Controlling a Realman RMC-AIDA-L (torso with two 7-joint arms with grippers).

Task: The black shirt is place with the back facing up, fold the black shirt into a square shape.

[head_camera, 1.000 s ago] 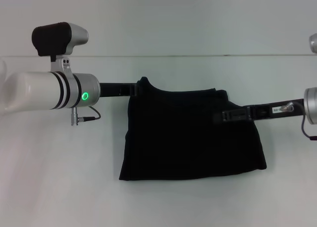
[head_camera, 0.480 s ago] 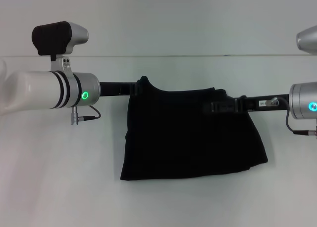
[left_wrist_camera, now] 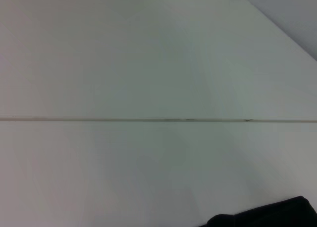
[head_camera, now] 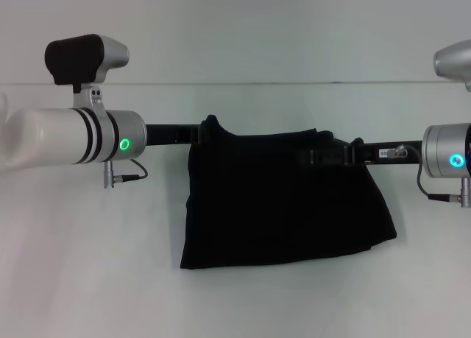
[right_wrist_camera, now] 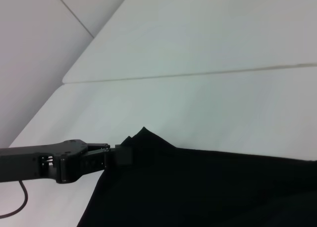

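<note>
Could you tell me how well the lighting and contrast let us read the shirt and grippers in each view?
Head view: even light, but the black shirt swallows the right gripper. Right wrist view: the left gripper stands out against the pale table, pinching the shirt's corner. Left wrist view: nearly all table, a sliver of shirt in one corner.

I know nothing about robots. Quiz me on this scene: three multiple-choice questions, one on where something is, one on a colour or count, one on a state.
1. Where does the left end effector meet the soft black fabric shirt?
A. far left corner
B. near hem
C. middle
2. How many green lights glow on the left arm?
A. none
B. one
C. three
3. How is the shirt lying?
A. balled up
B. hanging off the white table
C. folded into a flat block

A: a raised peak of cloth sits there. B: one ring light. C: edges lie flat, roughly rectangular.
</note>
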